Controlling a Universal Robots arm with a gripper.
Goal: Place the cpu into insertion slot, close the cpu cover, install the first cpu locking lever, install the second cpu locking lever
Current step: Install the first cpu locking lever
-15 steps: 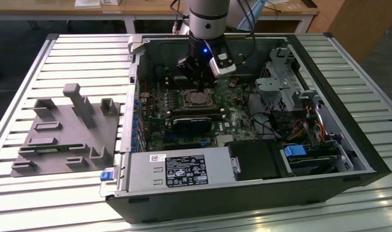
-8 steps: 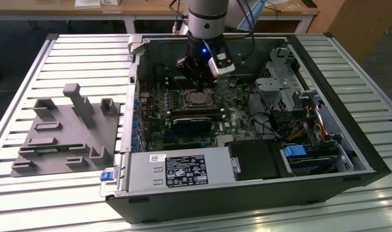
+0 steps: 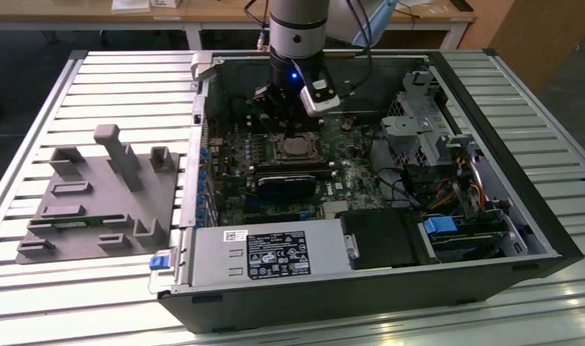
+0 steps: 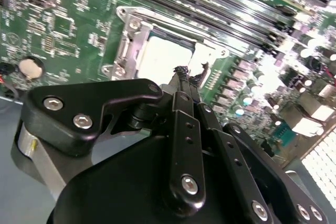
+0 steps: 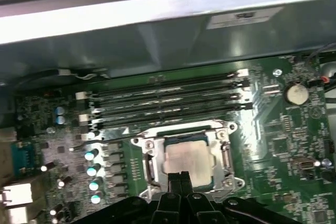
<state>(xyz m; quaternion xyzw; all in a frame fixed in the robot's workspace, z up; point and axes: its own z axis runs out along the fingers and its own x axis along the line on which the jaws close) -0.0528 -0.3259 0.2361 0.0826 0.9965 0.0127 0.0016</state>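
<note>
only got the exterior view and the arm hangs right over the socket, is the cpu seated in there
observer: yes, in the first wrist view the cpu lies flat in the insertion slot, metal top up
operator: cover down or up
observer: down, the cpu cover lies flat and frames the chip
operator: end effector holding anything
observer: no, the end effector is shut and empty, with its tips at the cpu's edge; i can't tell if they touch

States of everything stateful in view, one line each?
Thin silver metal cpu cover: down flat.
Silvery-tan square cpu: lying flat inside the cover's window.
Black gripper: shut, empty, above the cpu.
Black computer case: lying on its side, open at the top.
</note>
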